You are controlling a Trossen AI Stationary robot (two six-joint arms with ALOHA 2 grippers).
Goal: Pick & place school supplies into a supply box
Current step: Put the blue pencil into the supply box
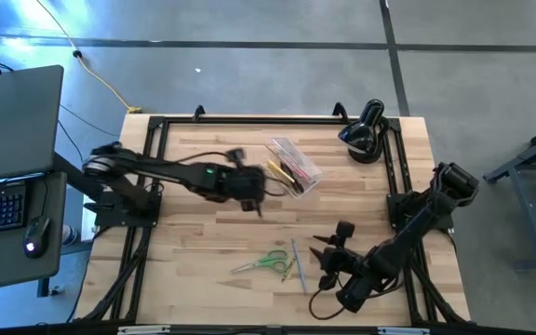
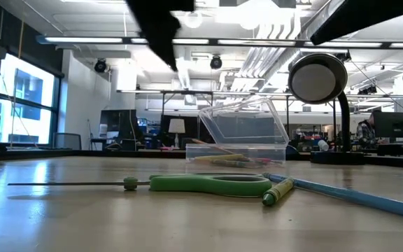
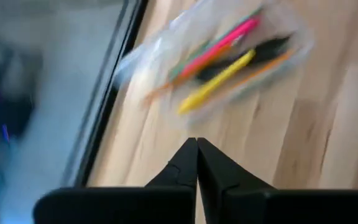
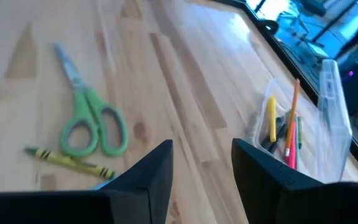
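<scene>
Two arms are on my screens. My left tool [image 1: 254,207] sits over the middle of the tabletop [image 1: 194,242], just beside the supply box [image 1: 293,166], and from its wrist camera I see its fingertips [image 3: 196,149] pressed together with nothing between them. My right tool [image 1: 328,253] waits toward the near right side of the tabletop, its fingers [image 4: 148,171] spread apart and holding nothing.

I can see the clear supply box toward the far side of the tabletop, lid up, near the black rounded device [image 1: 365,133] at the far right corner. Inside it lie several supplies: a pink pen [image 3: 219,43], a yellow one [image 3: 217,81], a dark one [image 3: 263,50] and an orange pencil [image 4: 291,115].

Out on the wood in front of the right tool I see the green-handled scissors [image 1: 266,262], closed and lying flat. Just beside their handles rest a yellow-green crayon [image 4: 68,160] and a blue pencil [image 1: 298,263], both well apart from the box.
</scene>
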